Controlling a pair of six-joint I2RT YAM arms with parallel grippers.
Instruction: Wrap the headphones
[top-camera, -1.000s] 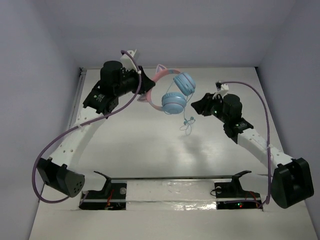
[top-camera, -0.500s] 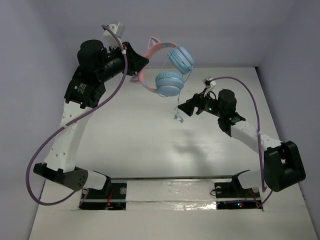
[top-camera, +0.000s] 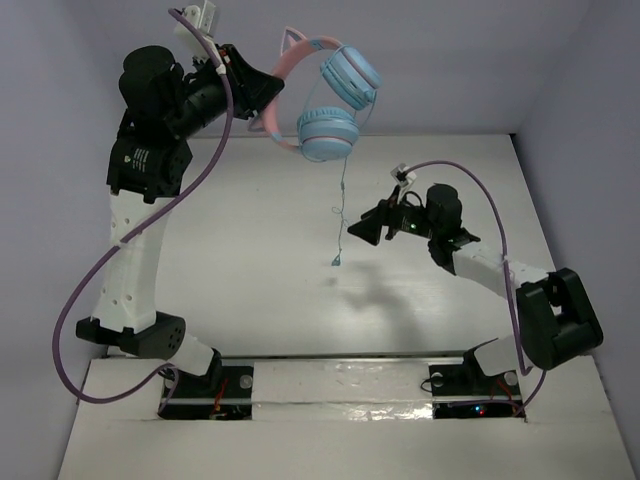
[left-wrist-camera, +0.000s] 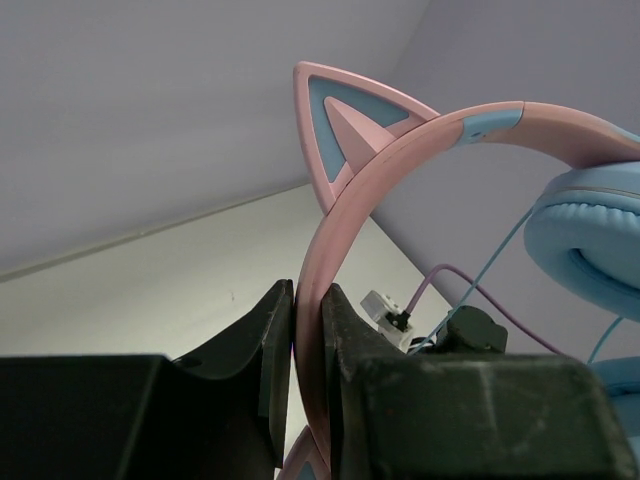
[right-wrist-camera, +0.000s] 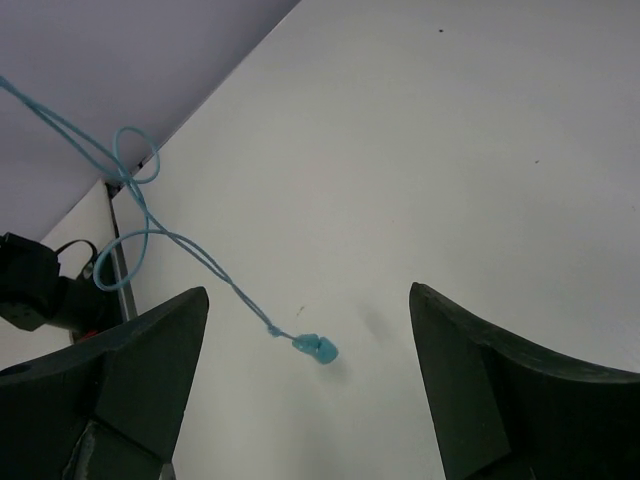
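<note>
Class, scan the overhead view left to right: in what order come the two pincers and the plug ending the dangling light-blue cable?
Black left pincer holding the pink-and-blue cat-ear headphones → small light-blue cable plug → black right pincer.

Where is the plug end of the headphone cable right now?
In the top view the plug hangs near centre, below the headphones held up by the left gripper, just left of the open right gripper.
</note>
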